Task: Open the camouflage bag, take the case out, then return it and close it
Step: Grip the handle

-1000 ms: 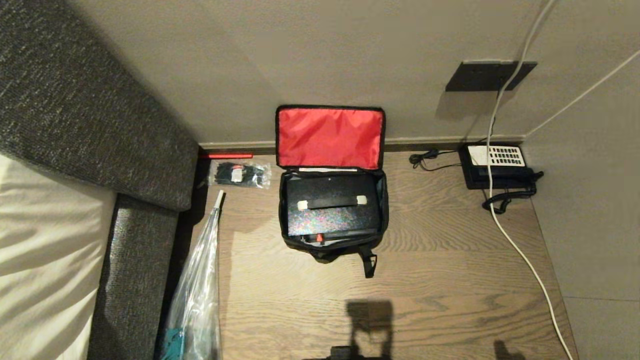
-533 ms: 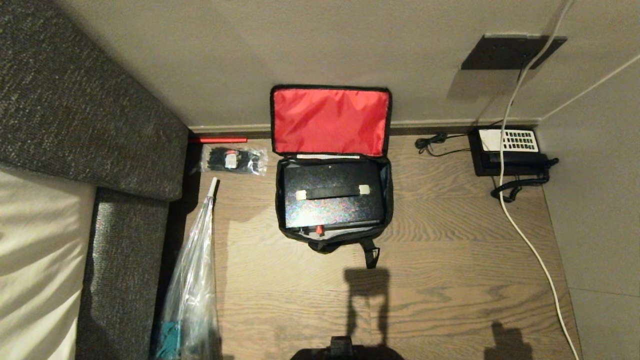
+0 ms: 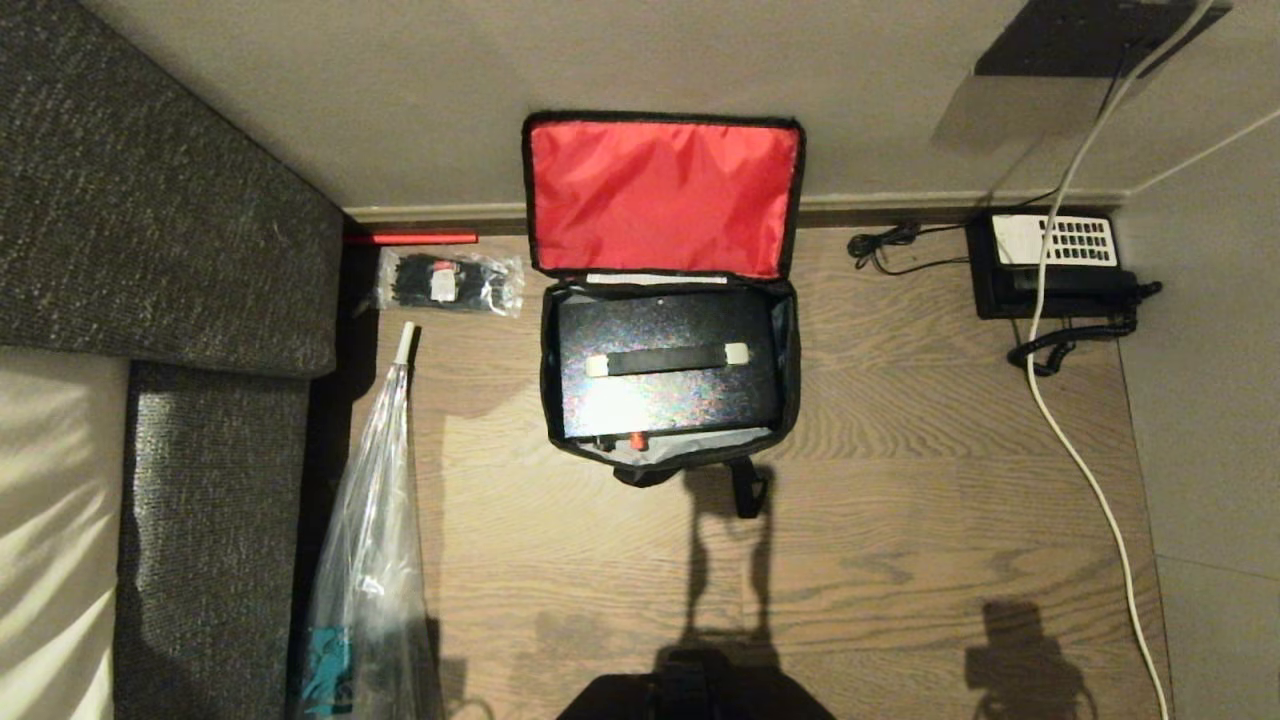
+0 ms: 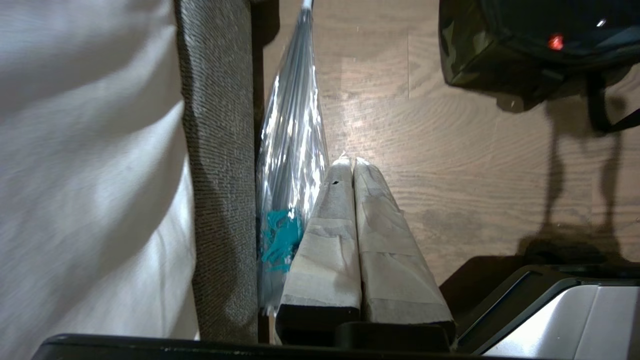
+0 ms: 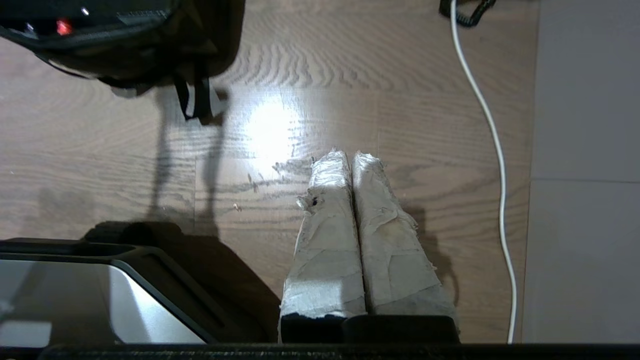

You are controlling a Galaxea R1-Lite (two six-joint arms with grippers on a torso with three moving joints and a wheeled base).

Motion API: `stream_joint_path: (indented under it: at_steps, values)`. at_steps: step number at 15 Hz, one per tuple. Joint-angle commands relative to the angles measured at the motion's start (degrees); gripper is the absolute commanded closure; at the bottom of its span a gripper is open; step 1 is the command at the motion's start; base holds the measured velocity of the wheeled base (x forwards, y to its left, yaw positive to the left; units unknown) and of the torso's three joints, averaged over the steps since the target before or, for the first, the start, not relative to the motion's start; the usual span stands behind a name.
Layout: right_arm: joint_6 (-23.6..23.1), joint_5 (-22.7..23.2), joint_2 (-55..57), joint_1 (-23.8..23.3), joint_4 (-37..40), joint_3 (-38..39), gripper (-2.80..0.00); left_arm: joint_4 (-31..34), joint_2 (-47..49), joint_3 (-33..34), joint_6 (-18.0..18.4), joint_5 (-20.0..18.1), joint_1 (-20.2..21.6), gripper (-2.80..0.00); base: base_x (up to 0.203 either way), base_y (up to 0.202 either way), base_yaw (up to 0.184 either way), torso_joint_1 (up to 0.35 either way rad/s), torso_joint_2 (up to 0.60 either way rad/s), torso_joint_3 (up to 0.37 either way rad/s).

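Note:
The camouflage bag (image 3: 660,468) stands open on the wooden floor against the wall, its red-lined lid (image 3: 662,195) leaning back upright. Inside lies the black case (image 3: 668,385), its shiny top and black handle facing up and a small red spot at its near edge. Neither gripper shows in the head view. My left gripper (image 4: 352,162) hangs shut and empty over the floor, short of the bag's corner (image 4: 465,55). My right gripper (image 5: 351,156) is likewise shut and empty, with the bag (image 5: 200,35) and its strap farther ahead.
A black desk phone (image 3: 1050,265) sits at the back right, with a white cable (image 3: 1075,460) running across the floor. A clear packet of black ties (image 3: 448,282) and a plastic-wrapped long bundle (image 3: 370,540) lie left of the bag, beside grey upholstery (image 3: 170,200).
The whole head view has shifted: the bag and phone now sit higher and larger in the picture, so the camera moved. Nothing on the floor moved.

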Motion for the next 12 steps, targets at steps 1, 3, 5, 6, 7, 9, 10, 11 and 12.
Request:
stream_joint_path:
  at_steps: [1,3,5,6,7,9,10,11,12]
  values:
    - [-0.04,0.01,0.05,0.02,-0.01,-0.01,0.00,0.07,-0.11,-0.09,-0.01,0.02,0.02,0.00,0.000,0.000,0.000,0.002,0.01,-0.193]
    - [-0.04,0.01,0.05,0.02,-0.01,0.03,0.00,-0.11,-0.11,0.00,0.08,-0.34,0.02,0.00,0.000,0.000,0.000,0.002,0.00,-0.190]
    - [-0.04,0.01,0.05,0.02,-0.01,0.00,0.00,-0.15,-0.11,0.09,-0.03,-0.18,0.02,0.00,0.000,0.000,0.000,0.002,0.00,-0.126]
    - [-0.04,0.01,0.05,0.02,-0.01,-0.01,0.00,-0.33,-0.03,0.16,-0.41,-0.06,0.02,0.00,0.000,0.000,0.000,0.006,0.00,-0.049]
    - [-0.04,0.01,0.05,0.02,0.00,-0.02,0.00,-0.35,-0.11,0.09,-0.56,0.01,0.02,0.00,0.000,0.000,0.000,-0.002,0.00,-0.032]
    - [-3.44,0.35,0.05,0.02,1.71,-0.53,0.00,-0.37,-0.11,0.16,-0.54,0.02,0.02,0.00,0.000,0.000,0.000,0.000,0.00,0.000]
    - [-3.22,0.14,0.02,0.02,1.14,-0.41,0.00,-0.36,-0.11,0.09,-0.45,-0.07,0.02,0.00,0.000,0.000,0.000,0.000,0.00,0.000]
    - [-2.06,-0.18,-0.09,-0.01,-0.66,-0.01,0.00,-0.37,-0.11,0.18,-0.54,0.02,0.02,0.00,0.000,0.000,0.000,0.000,0.00,0.000]
    - [-0.78,-0.62,-0.11,0.00,-2.62,-0.89,0.00,-0.37,-0.11,0.18,-0.63,0.02,0.02,0.00,0.000,0.000,0.000,0.000,0.00,0.000]
